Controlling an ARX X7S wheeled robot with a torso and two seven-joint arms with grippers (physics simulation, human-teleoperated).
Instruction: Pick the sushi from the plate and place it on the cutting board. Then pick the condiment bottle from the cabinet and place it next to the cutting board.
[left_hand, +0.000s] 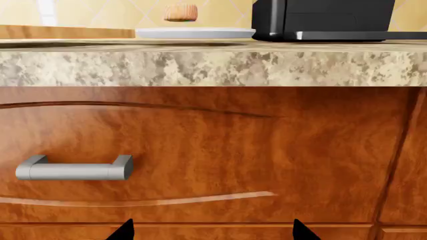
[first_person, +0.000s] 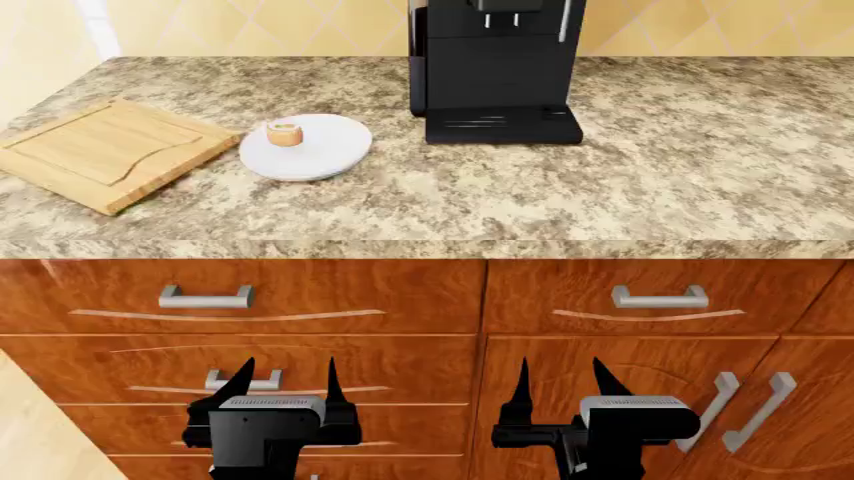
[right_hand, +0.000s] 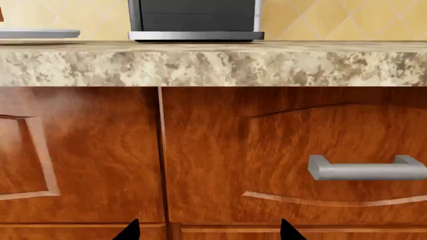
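The sushi (first_person: 282, 132) is a small orange roll standing on the white plate (first_person: 327, 150), on the granite counter left of centre. The wooden cutting board (first_person: 107, 148) lies just left of the plate. In the left wrist view the sushi (left_hand: 181, 12), the plate (left_hand: 195, 33) and the board's edge (left_hand: 67, 32) show above the counter lip. My left gripper (first_person: 286, 382) and right gripper (first_person: 558, 380) are both open and empty, held low in front of the drawers, well below the counter. The condiment bottle is out of view.
A black coffee machine (first_person: 491, 70) stands at the back of the counter, right of the plate. Below the counter edge (first_person: 427, 248) are wooden drawer fronts with grey bar handles (first_person: 206, 297) (first_person: 659, 297) and cabinet doors at lower right.
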